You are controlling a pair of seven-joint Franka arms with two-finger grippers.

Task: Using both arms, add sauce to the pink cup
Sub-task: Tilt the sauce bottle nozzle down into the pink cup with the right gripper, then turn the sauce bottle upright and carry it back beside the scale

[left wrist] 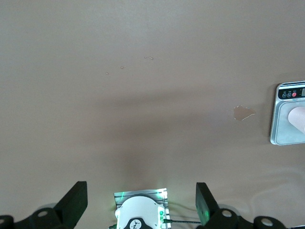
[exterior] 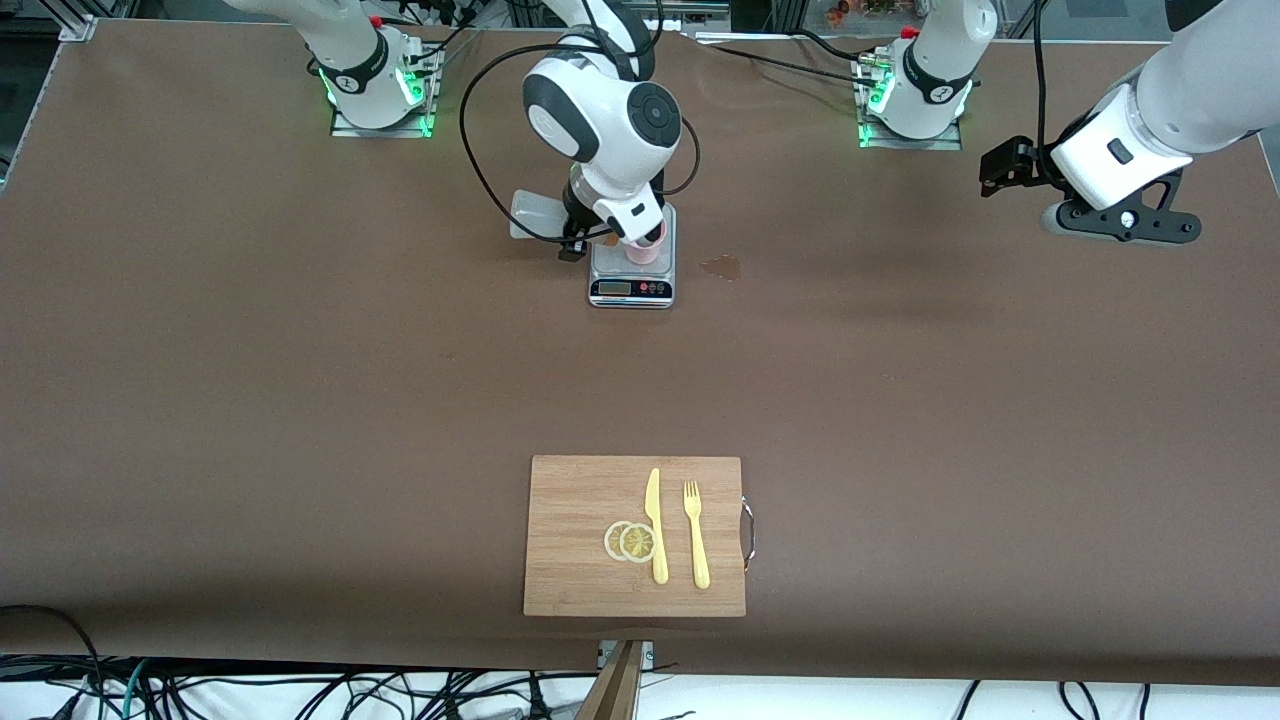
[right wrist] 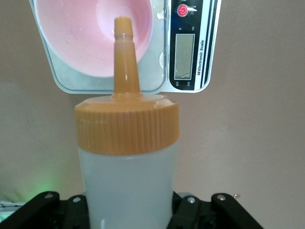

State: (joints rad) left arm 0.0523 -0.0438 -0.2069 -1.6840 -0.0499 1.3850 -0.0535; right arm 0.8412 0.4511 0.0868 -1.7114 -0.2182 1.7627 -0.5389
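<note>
At upper centre, the right gripper clenched the sauce bottle, nozzle aimed into the pink cup; the left gripper waited released.

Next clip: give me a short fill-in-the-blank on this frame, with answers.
1. The pink cup stands on the ____.
2. The right gripper is shut on the ____, its nozzle over the cup.
3. The left gripper waits over bare table, fingers ____.
4. The knife and fork lie on the ____.

Answers: scale; sauce bottle; open; cutting board
</note>
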